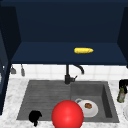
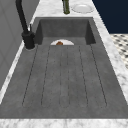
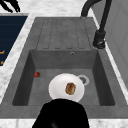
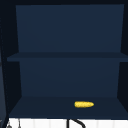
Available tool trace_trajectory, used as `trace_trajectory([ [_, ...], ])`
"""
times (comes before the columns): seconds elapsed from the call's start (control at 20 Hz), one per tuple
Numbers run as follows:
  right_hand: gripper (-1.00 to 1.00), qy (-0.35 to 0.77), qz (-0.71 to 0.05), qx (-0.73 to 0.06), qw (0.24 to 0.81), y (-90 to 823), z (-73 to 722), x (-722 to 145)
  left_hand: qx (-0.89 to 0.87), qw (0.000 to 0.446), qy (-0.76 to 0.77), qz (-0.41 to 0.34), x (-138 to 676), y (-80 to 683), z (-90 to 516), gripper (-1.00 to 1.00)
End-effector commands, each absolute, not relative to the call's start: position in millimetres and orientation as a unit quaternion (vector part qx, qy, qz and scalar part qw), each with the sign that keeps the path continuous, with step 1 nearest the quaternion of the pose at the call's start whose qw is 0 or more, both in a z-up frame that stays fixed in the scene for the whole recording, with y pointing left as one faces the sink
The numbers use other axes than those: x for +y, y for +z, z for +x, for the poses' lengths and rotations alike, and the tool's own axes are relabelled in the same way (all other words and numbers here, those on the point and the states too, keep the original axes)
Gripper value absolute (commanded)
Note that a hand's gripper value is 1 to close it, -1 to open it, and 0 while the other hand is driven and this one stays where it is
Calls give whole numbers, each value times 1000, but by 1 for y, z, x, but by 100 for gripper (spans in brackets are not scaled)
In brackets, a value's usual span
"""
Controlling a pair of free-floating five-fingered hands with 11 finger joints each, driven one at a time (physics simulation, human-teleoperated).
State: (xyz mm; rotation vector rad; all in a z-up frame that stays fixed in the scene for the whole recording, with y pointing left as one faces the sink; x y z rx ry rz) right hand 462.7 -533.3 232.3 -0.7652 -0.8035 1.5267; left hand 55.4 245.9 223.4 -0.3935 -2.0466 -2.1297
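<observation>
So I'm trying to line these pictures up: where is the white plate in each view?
Front view: white plate in the basin, lower right of centre.
Left side view: its rim peeks over the basin edge, upper centre.
Right side view: basin floor, lower centre.
Upper view: not in it.
Shared landmark: black faucet.

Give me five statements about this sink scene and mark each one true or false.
1. A yellow corn cob lies on the bottom shelf of the open cabinet. True.
2. The white plate sits on the draining board. False: it lies in the sink basin.
3. The plate carries a brown piece of food. True.
4. The faucet is white. False: it is black.
5. The left hand hovers over the plate. False: it is at the sink's front left edge.
</observation>
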Motion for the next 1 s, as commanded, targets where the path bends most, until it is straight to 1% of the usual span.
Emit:
trace_trajectory([
  [0.0,100,633,-363,-371,574,225,441,-533,-685,81,-712,-132,246,223,55,0],
  [0.3,100,627,-384,-371,568,222,433,-527,-685,81,-712,-132,246,223,55,0],
  [0.6,100,638,-391,-337,572,220,437,-511,-685,81,-712,-132,246,223,55,0],
  [0.8,100,648,-384,-325,572,220,444,-512,-685,81,-712,-132,246,223,55,0],
  [0.95,100,647,-381,-332,572,218,446,-514,-685,81,-712,-132,246,223,55,0],
])
